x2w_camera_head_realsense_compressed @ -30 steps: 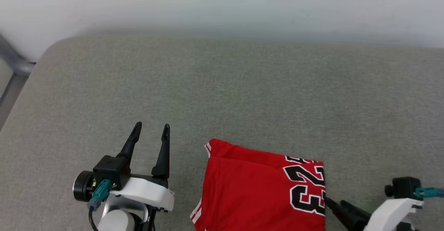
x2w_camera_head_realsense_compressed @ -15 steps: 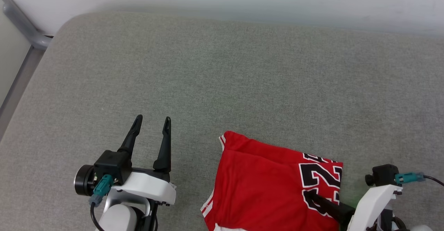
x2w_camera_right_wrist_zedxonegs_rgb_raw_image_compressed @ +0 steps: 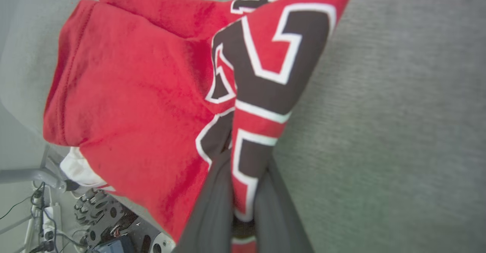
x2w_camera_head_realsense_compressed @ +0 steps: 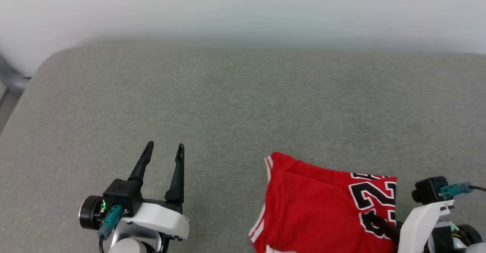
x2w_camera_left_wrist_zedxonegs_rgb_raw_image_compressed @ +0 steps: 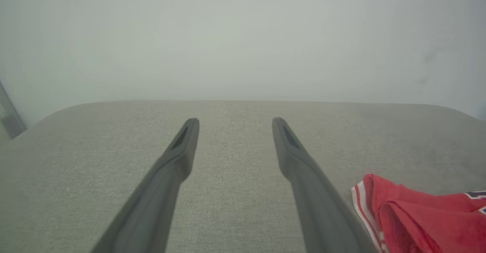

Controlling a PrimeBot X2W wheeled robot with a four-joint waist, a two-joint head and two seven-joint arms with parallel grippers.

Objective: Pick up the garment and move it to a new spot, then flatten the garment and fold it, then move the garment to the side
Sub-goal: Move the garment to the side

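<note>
The garment [x2w_camera_head_realsense_compressed: 311, 207], a red jersey with black, white-outlined numbers, lies folded on the grey cushion [x2w_camera_head_realsense_compressed: 243, 105] at the lower right of the head view. My right gripper [x2w_camera_head_realsense_compressed: 374, 219] is shut on its right edge at the numbers. In the right wrist view the fabric [x2w_camera_right_wrist_zedxonegs_rgb_raw_image_compressed: 133, 93] is pinched between the two dark fingers [x2w_camera_right_wrist_zedxonegs_rgb_raw_image_compressed: 212, 207], and a bit of white sleeve [x2w_camera_right_wrist_zedxonegs_rgb_raw_image_compressed: 76, 167] shows at its low end. My left gripper [x2w_camera_head_realsense_compressed: 165, 146] hovers open to the garment's left, with nothing between its fingers [x2w_camera_left_wrist_zedxonegs_rgb_raw_image_compressed: 174, 162]. The jersey's striped corner [x2w_camera_left_wrist_zedxonegs_rgb_raw_image_compressed: 417, 219] sits right of it.
A pale wall [x2w_camera_head_realsense_compressed: 243, 6] rises behind the cushion. A grey metal frame [x2w_camera_head_realsense_compressed: 13, 79] runs past its rounded far-left corner. Beyond the cushion's near edge, the right wrist view shows floor with cables and a toothed wheel [x2w_camera_right_wrist_zedxonegs_rgb_raw_image_compressed: 95, 211]. Bare cushion stretches ahead and left.
The right gripper went from the garment's right edge onto the numbers and shut on them, then carried the jersey to the right, away from the still left gripper. The head camera also shifted.
</note>
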